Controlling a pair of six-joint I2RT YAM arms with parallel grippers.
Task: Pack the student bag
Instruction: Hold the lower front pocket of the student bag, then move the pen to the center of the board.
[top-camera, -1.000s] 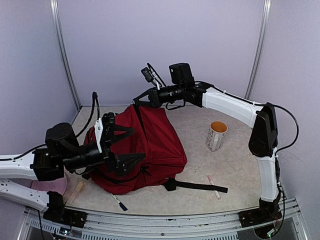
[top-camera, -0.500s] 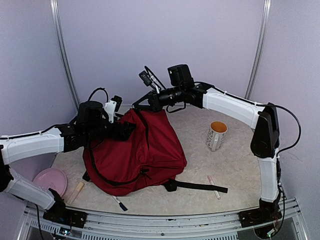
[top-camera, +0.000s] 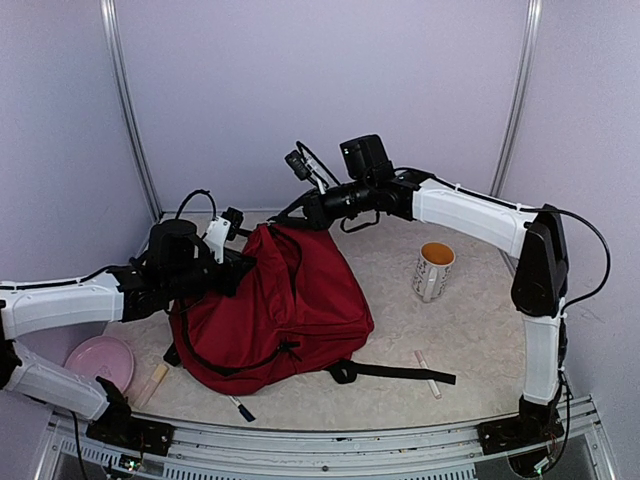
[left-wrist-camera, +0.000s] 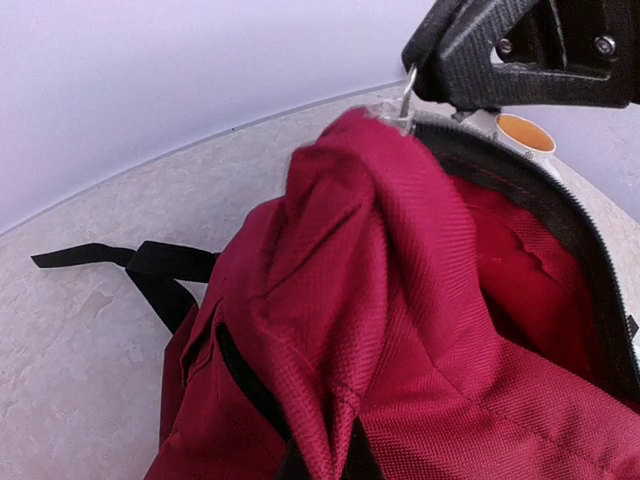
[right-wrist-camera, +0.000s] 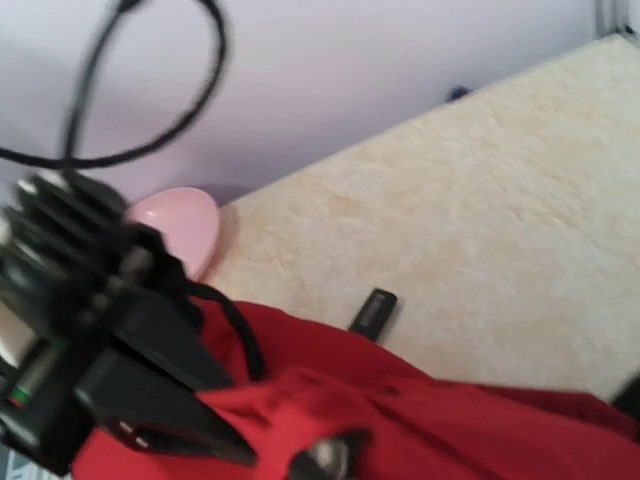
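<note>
While my left end effector (top-camera: 241, 266) pinches the student bag (top-camera: 300, 305) by its left rim and my right end effector (top-camera: 299, 212) pinches its far rim, its body sprawls near-right across the surface (top-camera: 480, 330), mouth stretched between them.

The top camera sits high up behind the arm bases (top-camera: 520, 432), which show at 6 o'clock. It looks down at the whole worktop (top-camera: 480, 320), with the back wall (top-camera: 320, 90) at 12. The left wrist camera is very close to the red bag (left-wrist-camera: 400, 330) and looks across it to the cup (left-wrist-camera: 525, 132) at 2 o'clock. The right wrist camera, close and blurry, looks over the bag to the pink plate (right-wrist-camera: 180, 225) at 9 o'clock. All three see the bag.
</note>
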